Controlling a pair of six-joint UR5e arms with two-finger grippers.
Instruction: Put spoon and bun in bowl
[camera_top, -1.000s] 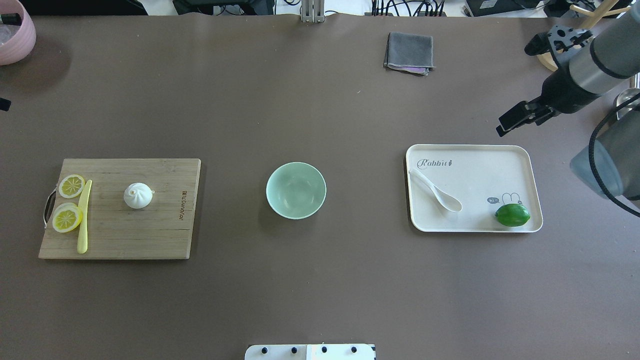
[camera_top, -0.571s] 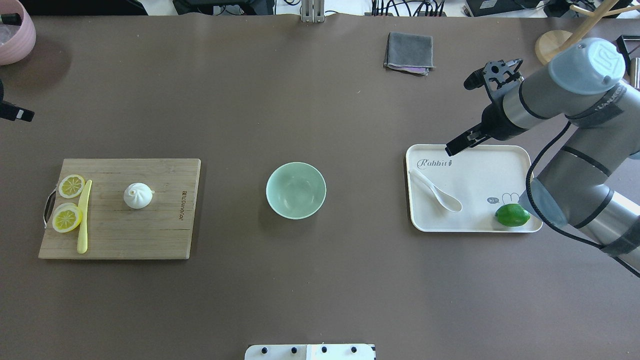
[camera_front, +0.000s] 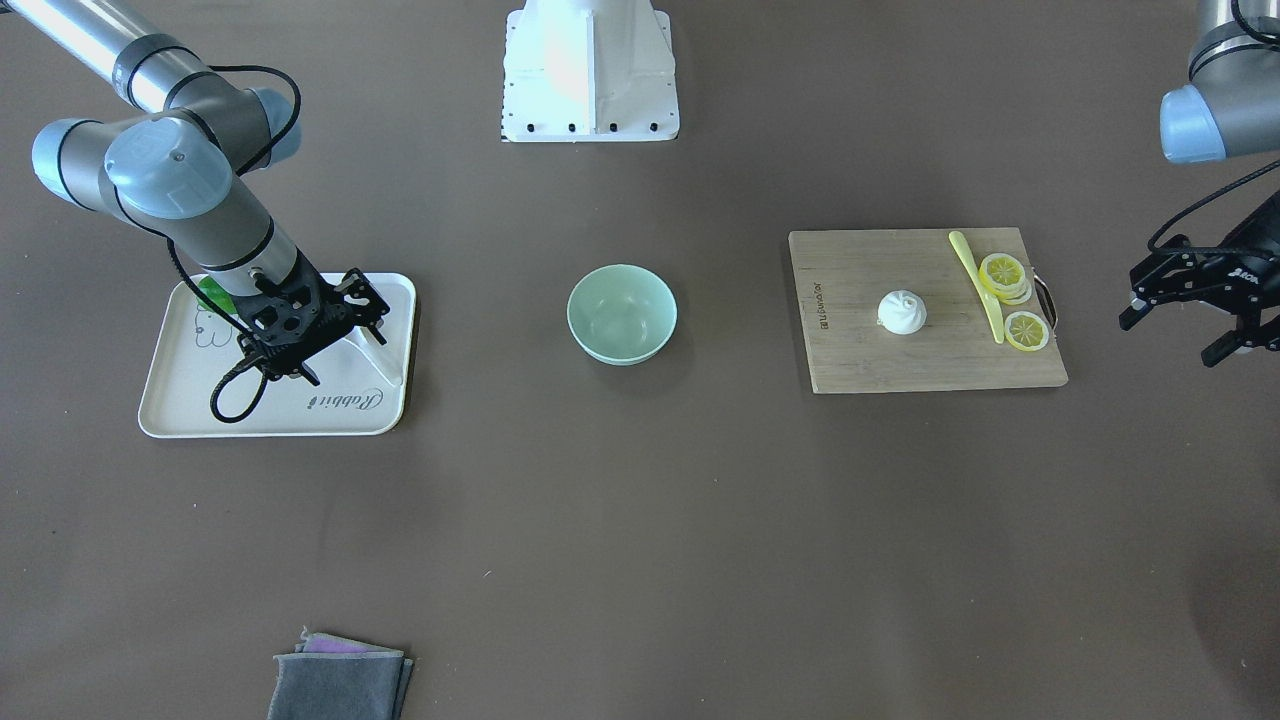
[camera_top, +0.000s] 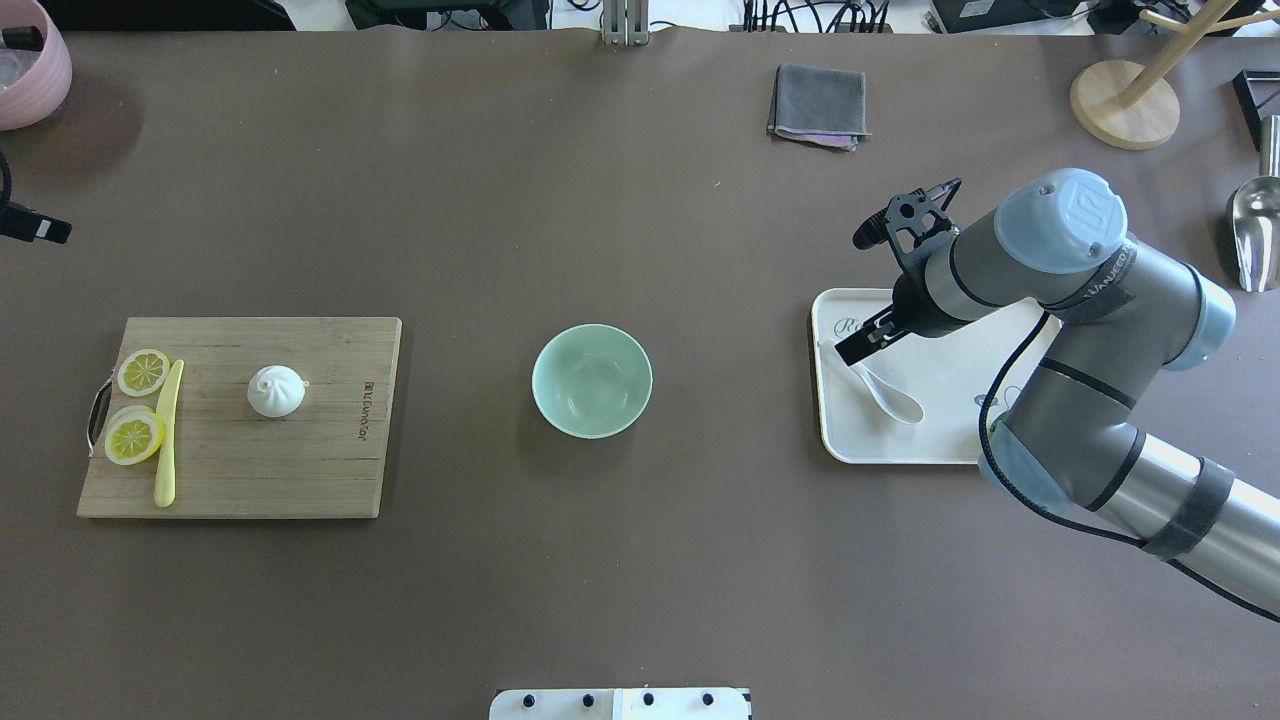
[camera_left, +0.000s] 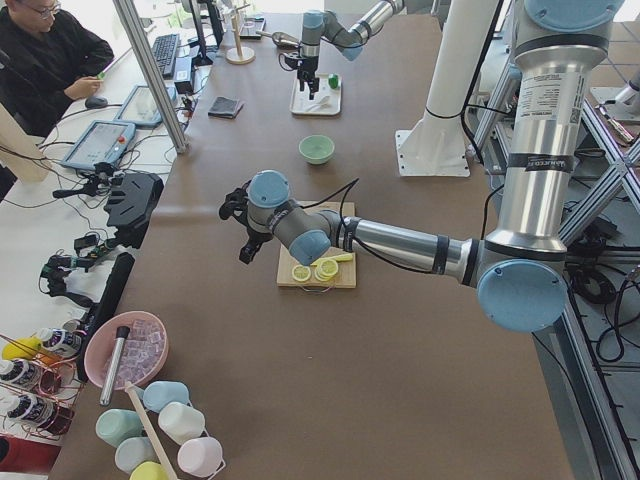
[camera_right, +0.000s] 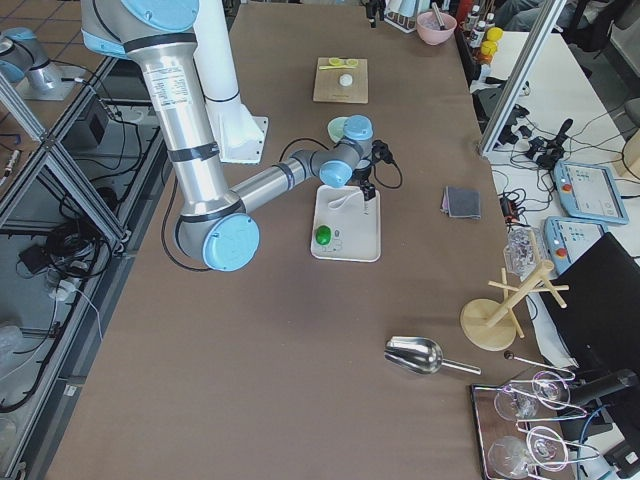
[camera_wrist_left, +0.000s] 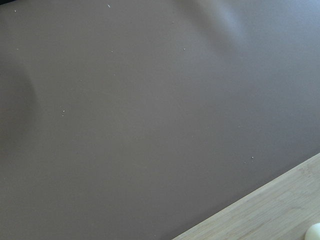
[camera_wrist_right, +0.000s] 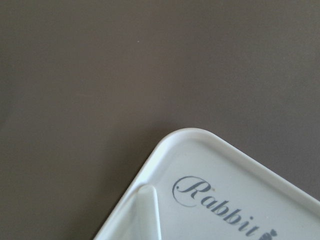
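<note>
On the desk (camera_top: 640, 200), the cutting board (camera_top: 300, 470) carries the bun (camera_top: 276, 391), and the left claw (camera_front: 1168, 342) hangs beyond its handle end with fingers apart. The bowl (camera_top: 592, 380) stands between board and tray (camera_top: 940, 350). The spoon (camera_top: 890, 395) lies on the tray beneath the right claw (camera_top: 848, 354); that claw is still apart.

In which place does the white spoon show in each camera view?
Front-facing: spoon, left side, partly hidden.
Overhead: spoon, right side, by the right gripper.
Exterior left: too small to tell.
Exterior right: spoon, near the centre.
Left wrist: not in it.
Right wrist: spoon handle end, bottom edge.
Shared landmark: the cream tray under it.
</note>
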